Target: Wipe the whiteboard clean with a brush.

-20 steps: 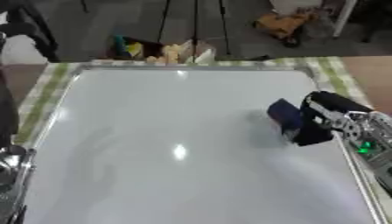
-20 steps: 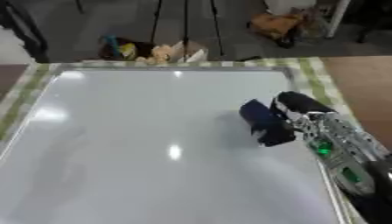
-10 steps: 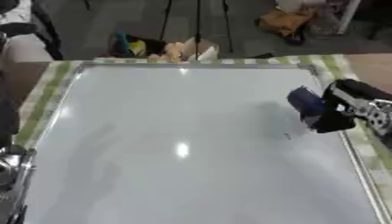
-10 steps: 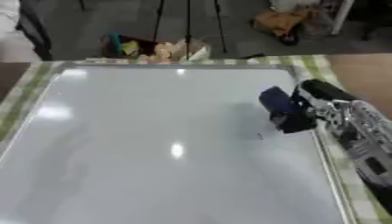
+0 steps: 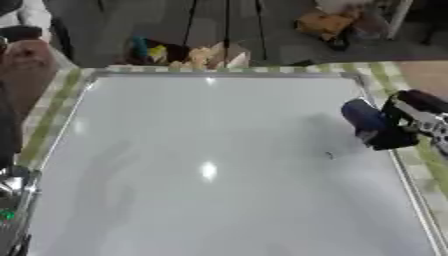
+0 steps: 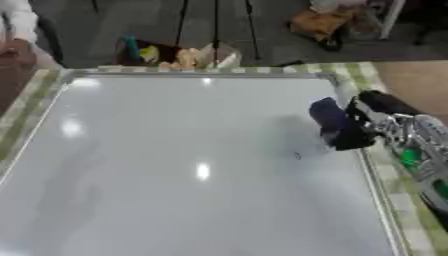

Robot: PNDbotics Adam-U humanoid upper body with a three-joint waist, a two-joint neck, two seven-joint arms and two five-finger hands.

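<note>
Here, operator, is what your two head views held at this moment.

Whiteboard (image 5: 201,165): it lay flat and filled most of both views, its surface pale and glossy with bright ceiling glints on it. A framed edge ran round it.

Cloth (image 5: 54,107): a green-and-white checked cloth showed beneath the board along its far, left and right edges.

Brush (image 6: 337,125): you had the dark blue-black eraser near the board's right edge, in the far half, its underside a little off the white surface.

Mark (image 5: 329,155): one small dark speck sat on the board just beside the brush, on the near-left side of it; what it was could not be made out.

Right hand (image 6: 378,114): your right hand came in from the right side, its black fingers curled round the brush and holding it. The silver forearm with a green light ran off toward the lower right corner.

Left hand: a bit of silver arm (image 5: 10,200) with a green light showed at the lower left edge. The hand itself was partly in the left view, at its left edge.

Beyond the board: a jumble of yellow and tan items (image 5: 197,54) lay on the dark floor past the far edge.
</note>
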